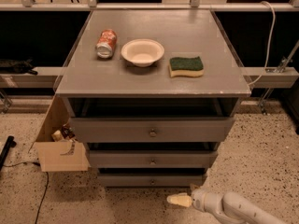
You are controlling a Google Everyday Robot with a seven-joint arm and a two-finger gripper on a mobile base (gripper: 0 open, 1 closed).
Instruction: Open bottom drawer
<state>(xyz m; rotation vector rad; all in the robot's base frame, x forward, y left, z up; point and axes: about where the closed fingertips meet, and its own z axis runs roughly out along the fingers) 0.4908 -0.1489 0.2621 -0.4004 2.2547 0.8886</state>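
I count three grey drawers in the one desk point(154, 78): the top drawer point(117, 129), the middle drawer point(121, 160) and the bottom drawer point(126, 179). Each has one knob, three knobs in all. On the desk are one can point(106, 43), one bowl point(142, 52) and one sponge point(186, 66). One cardboard box point(60, 155) stands at the left. One arm point(233, 210) carries one gripper point(179, 200), low by the floor just before the bottom drawer.
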